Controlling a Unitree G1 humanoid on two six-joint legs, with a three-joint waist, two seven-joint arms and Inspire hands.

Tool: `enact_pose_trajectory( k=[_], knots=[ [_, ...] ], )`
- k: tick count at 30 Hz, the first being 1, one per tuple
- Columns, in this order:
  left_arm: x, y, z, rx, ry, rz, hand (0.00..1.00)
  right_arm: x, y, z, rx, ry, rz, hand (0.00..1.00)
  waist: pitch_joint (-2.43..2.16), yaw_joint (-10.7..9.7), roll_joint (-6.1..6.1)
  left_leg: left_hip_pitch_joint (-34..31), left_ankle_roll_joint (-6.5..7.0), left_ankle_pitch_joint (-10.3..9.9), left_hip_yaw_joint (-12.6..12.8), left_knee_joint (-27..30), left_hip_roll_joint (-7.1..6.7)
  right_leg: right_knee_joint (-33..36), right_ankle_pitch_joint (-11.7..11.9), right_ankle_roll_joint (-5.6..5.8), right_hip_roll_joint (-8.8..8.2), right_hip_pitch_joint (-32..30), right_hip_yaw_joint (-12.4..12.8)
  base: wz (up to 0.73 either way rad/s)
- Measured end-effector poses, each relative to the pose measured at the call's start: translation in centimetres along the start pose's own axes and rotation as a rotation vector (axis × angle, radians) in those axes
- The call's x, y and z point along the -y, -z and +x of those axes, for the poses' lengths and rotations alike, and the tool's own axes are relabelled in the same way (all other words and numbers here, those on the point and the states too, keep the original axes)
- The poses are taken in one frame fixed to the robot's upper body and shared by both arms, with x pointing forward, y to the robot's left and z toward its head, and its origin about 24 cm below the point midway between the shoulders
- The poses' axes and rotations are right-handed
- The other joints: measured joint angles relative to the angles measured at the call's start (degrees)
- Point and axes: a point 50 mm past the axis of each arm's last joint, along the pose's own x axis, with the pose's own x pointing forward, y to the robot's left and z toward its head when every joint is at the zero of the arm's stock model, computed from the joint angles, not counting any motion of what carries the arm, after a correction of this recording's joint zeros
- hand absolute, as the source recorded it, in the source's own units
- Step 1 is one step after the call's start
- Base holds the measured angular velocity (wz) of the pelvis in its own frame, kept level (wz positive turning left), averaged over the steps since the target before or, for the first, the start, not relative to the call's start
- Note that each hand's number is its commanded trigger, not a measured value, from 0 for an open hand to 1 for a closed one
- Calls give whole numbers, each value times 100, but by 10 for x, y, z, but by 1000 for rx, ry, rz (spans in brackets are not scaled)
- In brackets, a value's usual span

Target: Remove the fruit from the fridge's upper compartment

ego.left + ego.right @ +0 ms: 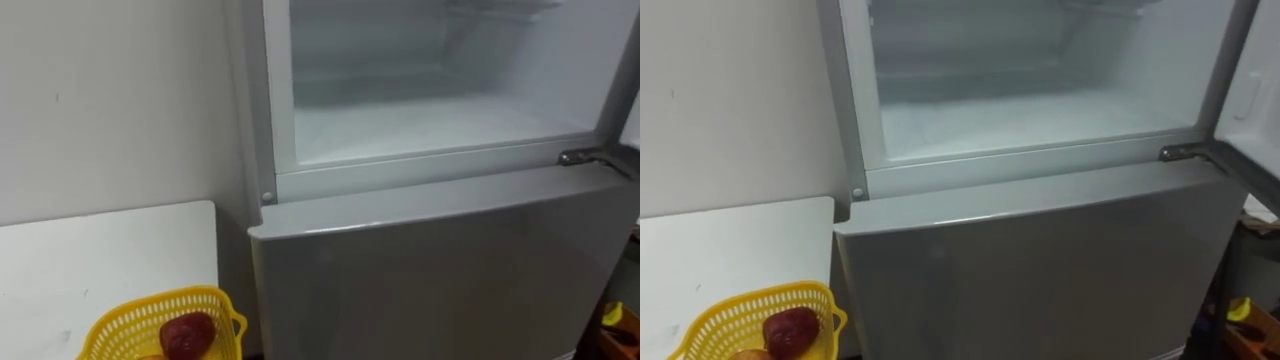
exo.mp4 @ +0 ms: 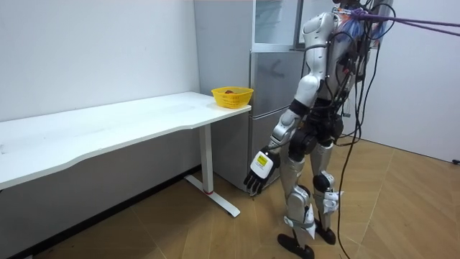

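Before a grey fridge [image 2: 266, 108] set against a white wall [image 1: 110, 100], the robot is seen standing upright on a wooden floor [image 2: 402, 201], faced towards the appliance. At the top, the upper compartment [image 1: 430, 110] is shown open, with its pale interior and white shelf exposed. The upper door [image 1: 1255, 90] is swung out to the robot's right and carried on a metal hinge [image 1: 585, 157] at the compartment's lower right corner. Below the compartment, the lower door [image 1: 430, 270] is closed. Just beside the fridge, on the robot's left, a white table [image 1: 100, 260] is placed along the wall. A yellow basket [image 1: 120, 325] is set on the table's end nearest the fridge. 1 dark red fruit [image 1: 187, 333] is seen lying inside the basket, close to the side that is turned towards the fridge. In the room view, the left hand [image 2: 257, 171] is hung low at the robot's side, at about knee height and in front of the lower door. Its fingers are relaxed and pointed at the floor, and nothing is gripped in them. The hand is kept well apart from the basket and the fruit, both of which are placed higher up, on the table top.
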Motion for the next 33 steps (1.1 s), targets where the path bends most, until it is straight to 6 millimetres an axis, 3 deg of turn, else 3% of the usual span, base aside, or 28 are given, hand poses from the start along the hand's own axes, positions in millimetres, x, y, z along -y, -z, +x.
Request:
enact_pose_trajectory(
  k=[5, 16, 25, 33],
  knots=[
    [-2, 12, -1, -36, -2, 2, 0, -25, -8, 0, 38, -126, -3, 0, 6, 11, 11, -2, 0, 3, -22, 9, 5, 0, 1, -2, 3, 16, -31, 3],
    [0, 14, -2, -38, 3, 8, 0, -65, -1, -10, 15, -359, -19, 0, 2, 41, 10, -8, 3, 5, -19, 5, 0, 0, 1, -1, 0, 13, -43, 0],
    [2, 16, -2, -44, 19, 10, 0, -75, 7, -15, 0, -445, -56, 0, -8, 171, 35, 11, 3, 4, 2, 5, 10, 63, 2, -3, 5, -41, 54, -6],
    [8, 15, -2, -43, 43, 48, 0, -79, 29, -20, -87, -553, -116, 0, -10, 189, 37, 99, 2, 6, -1, 10, 13, 83, 2, -6, 8, -4, 77, -1]
  ],
)
